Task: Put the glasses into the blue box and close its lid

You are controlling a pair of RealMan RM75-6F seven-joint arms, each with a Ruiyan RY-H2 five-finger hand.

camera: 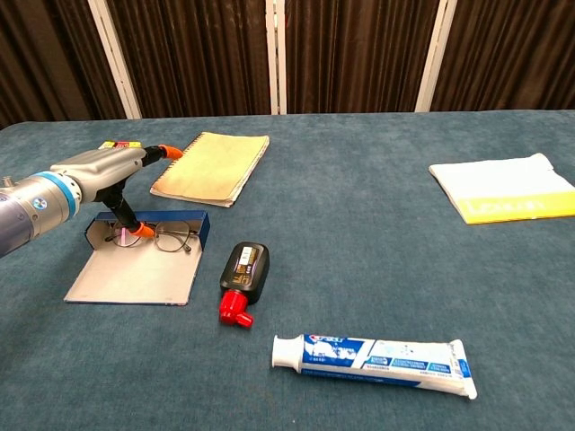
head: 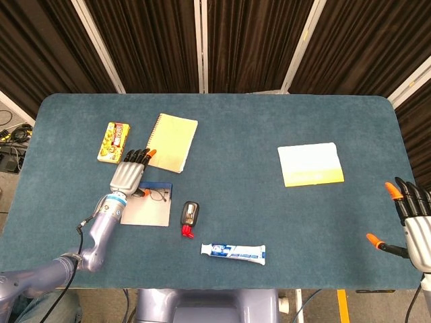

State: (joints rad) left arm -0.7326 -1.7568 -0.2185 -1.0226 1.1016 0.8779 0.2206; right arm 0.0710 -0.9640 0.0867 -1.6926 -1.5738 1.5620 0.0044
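Overhead, blue felt table [head: 269, 121], dark curtains [head: 256, 40] behind; left hand [head: 129, 173] open at glasses [camera: 166, 237]; right hand [head: 412, 219] spread, idle.

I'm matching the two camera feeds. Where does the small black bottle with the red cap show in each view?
Head view: the small black bottle with the red cap lies lower left of centre.
Chest view: it lies left of centre.
Shared landmark: the white and blue toothpaste tube, lower right of it in both.
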